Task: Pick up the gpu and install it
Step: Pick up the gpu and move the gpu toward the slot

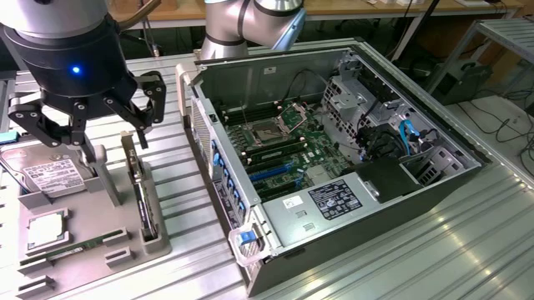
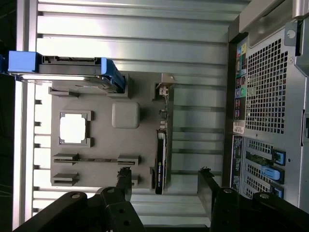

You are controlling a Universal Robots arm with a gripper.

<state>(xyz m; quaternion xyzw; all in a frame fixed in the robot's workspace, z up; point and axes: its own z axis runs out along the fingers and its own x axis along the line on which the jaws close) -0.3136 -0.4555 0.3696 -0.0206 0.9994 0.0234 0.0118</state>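
Observation:
The gpu (image 1: 142, 203) is a thin dark card standing on edge in a slot at the exterior view's right side of the grey fixture tray (image 1: 112, 219), its pale bracket end pointing toward the gripper. My gripper (image 1: 115, 147) hangs open just above that end, holding nothing. In the wrist view the gpu (image 2: 161, 154) runs between my two black fingers (image 2: 124, 178), and the gripper (image 2: 165, 176) straddles its line from above without touching it. The open computer case (image 1: 434, 187) lies to the exterior view's right, with its motherboard (image 1: 284, 150) exposed.
The tray (image 2: 104, 96) also carries a hard drive (image 1: 46, 175) in a blue carrier (image 2: 21, 62), a square processor (image 1: 47, 228) and a narrow green memory stick (image 1: 79, 245). The case's rear panel (image 2: 270, 96) stands close beside the tray. The table is ribbed metal.

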